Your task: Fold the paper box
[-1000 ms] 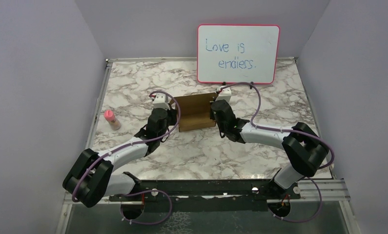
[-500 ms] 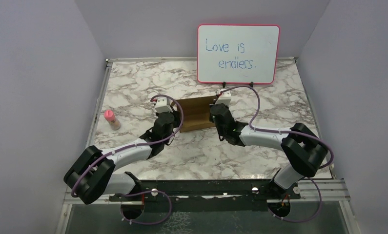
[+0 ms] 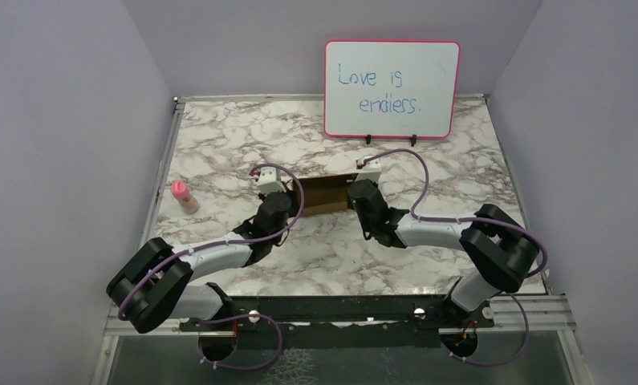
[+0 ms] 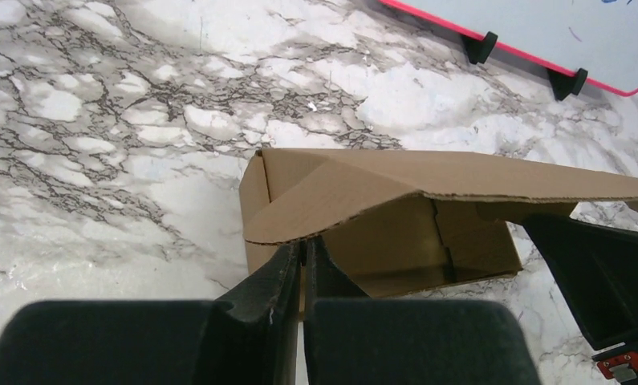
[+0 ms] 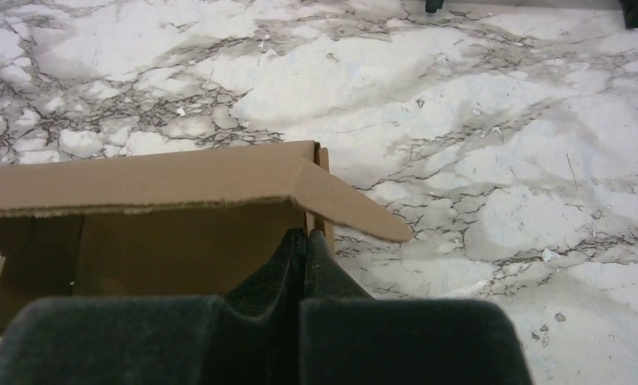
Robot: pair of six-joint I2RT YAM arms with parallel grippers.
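— Where's the paper box (image 3: 325, 192)?
— Mid-tabletop (image 3: 219, 136), partly folded, between both arms.
— And the tools?
— Left tool (image 4: 302, 247) is nipped almost shut on its left end. Right tool (image 5: 306, 234) is shut at the right end of the lid flap.

The only readable writing is on the pink-framed whiteboard (image 3: 392, 88) at the far side of the surface (image 3: 243, 136): blue handwriting, two lines, "Love is" over "endless."

The left gripper (image 4: 303, 247) pinched the near left corner of a plain brown cardboard box (image 4: 396, 184), whose top flap leaned over its hollow inside, resting on a grey-veined white marble table (image 4: 99, 120).
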